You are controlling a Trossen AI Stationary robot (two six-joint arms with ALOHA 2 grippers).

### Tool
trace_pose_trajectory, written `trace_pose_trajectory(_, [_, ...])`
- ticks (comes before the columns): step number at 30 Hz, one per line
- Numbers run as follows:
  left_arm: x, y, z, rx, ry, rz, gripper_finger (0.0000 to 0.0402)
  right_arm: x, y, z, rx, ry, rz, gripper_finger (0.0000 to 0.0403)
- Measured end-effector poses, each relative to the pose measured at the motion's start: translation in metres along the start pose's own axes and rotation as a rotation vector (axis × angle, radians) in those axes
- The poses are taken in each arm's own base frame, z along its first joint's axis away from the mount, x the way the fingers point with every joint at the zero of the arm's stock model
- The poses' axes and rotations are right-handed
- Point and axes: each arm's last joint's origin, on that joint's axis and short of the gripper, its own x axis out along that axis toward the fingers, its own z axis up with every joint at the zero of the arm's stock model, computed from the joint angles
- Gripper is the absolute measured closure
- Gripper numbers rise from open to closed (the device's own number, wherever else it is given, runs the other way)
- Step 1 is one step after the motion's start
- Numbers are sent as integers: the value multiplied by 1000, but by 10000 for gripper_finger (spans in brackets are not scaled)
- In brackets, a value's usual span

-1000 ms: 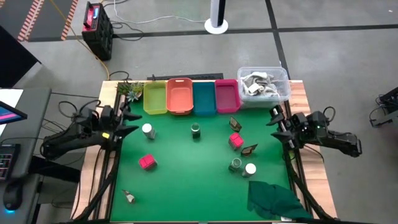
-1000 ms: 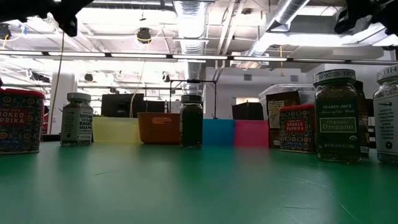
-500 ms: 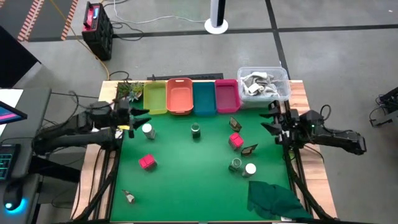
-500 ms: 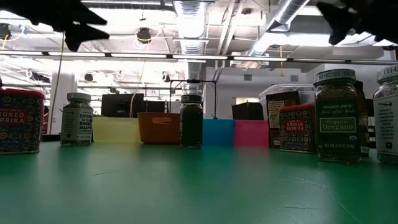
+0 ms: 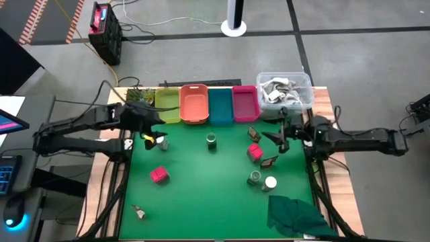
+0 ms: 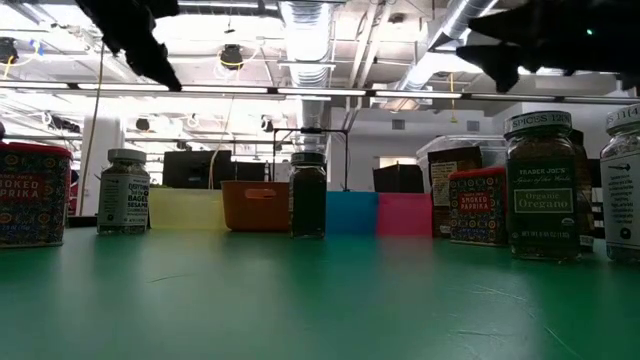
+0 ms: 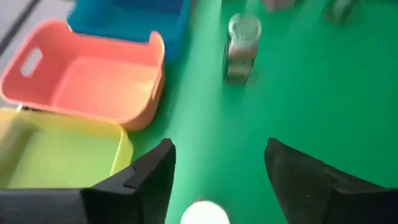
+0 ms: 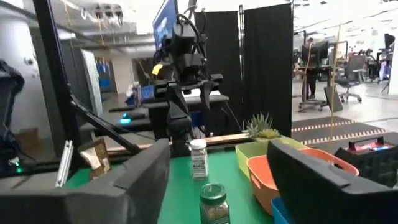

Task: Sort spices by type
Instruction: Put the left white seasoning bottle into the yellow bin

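Overhead, the left gripper (image 5: pixel 153 132) hangs with fingers spread above the white-capped jar (image 5: pixel 161 141) at far left, while the right gripper (image 5: pixel 279 133), also spread and empty, hovers at far right. Labels read "SMOKED PAPRIKA" on the red tins (image 6: pixel 476 206), "TRADER JOE'S Organic Oregano" on the green-lidded jar (image 6: pixel 541 187). Another green-lidded jar (image 5: pixel 211 140) stands before the blue tray (image 5: pixel 220 106).

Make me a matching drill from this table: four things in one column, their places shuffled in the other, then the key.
1. left gripper
2. cloth
3. orange tray
4. clear bin

A. between the yellow tray and the blue tray
B. crumpled on the right arm's side, far from the trays
C. open, above the white-capped jar
D. beside the pink tray, at the row's end

Pairs: 1-C, 2-B, 3-A, 4-D
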Motion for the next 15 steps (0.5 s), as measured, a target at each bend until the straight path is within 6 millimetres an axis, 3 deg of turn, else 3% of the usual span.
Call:
trace_pose_trajectory(8, [24,-1,-11,91,334,-8,148,35,-9,23,-52,65,-74,64])
trace_pose_trajectory(15, [45,-1,-11,106,453,20,148,61,-16,13,-21,163,-106,76])
